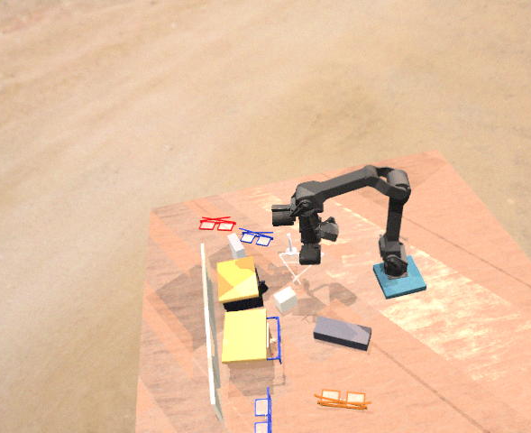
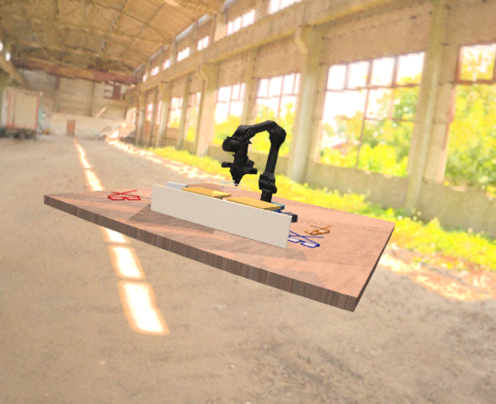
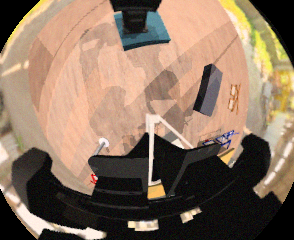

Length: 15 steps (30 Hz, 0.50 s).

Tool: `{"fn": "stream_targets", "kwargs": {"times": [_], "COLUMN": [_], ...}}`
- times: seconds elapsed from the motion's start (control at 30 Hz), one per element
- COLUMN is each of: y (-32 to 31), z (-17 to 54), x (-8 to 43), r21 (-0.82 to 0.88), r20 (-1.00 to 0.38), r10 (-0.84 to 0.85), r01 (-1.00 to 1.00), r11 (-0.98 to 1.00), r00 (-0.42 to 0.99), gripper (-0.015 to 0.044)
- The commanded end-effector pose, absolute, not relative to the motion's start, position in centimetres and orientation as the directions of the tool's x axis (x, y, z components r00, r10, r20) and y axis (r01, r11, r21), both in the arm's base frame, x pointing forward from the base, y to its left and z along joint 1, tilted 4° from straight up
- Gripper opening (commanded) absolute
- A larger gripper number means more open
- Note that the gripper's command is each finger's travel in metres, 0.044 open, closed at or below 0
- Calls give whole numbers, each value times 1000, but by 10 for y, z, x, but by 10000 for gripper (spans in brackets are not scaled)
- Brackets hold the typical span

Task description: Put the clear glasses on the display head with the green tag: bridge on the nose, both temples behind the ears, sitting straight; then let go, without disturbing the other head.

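Observation:
My gripper [image 1: 309, 262] [image 2: 237, 184] [image 3: 148, 135] points down and is shut on the clear glasses [image 1: 296, 280] [image 3: 151, 155]. They hang raised above the table, in front of the heads, with the temples crossing in the top view. One display head [image 1: 242, 304] is black, under a yellow top [image 1: 237, 280], with a dark nose and no glasses on it. The other head [image 1: 269, 333] is pale, under a yellow top [image 1: 243, 336], with blue glasses [image 1: 279, 337] at its face. I see no green tag, so I cannot tell which head bears it.
A white panel [image 1: 209, 326] [image 2: 221, 217] stands behind the heads. A white cube [image 1: 285, 299], grey case [image 1: 342, 332] [image 3: 208, 90], small white stand [image 1: 290, 252] [image 3: 103, 142] and pale block [image 1: 236, 245] are nearby. Red glasses [image 1: 216, 224], more blue glasses and orange glasses [image 1: 343, 400] lie around.

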<state>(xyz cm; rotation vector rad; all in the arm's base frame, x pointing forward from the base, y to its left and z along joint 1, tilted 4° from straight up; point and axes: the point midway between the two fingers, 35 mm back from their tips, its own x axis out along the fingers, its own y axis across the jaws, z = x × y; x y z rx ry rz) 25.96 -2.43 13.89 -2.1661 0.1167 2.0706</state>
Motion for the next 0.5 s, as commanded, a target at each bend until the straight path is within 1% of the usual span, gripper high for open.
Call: {"fn": "stream_targets", "kwargs": {"times": [0.0,0.23,0.47], "y": [-38,-71,-105], "z": [142,140,138], "x": [264,267,266], "r21": [-55,-65,-72], "r20": [-998,-998,-997], "r10": [42,44,47], "r01": [-256,-490,-693], "r11": [-965,-869,-717], "r00": [56,55,54], "gripper": [0,0,0]}}
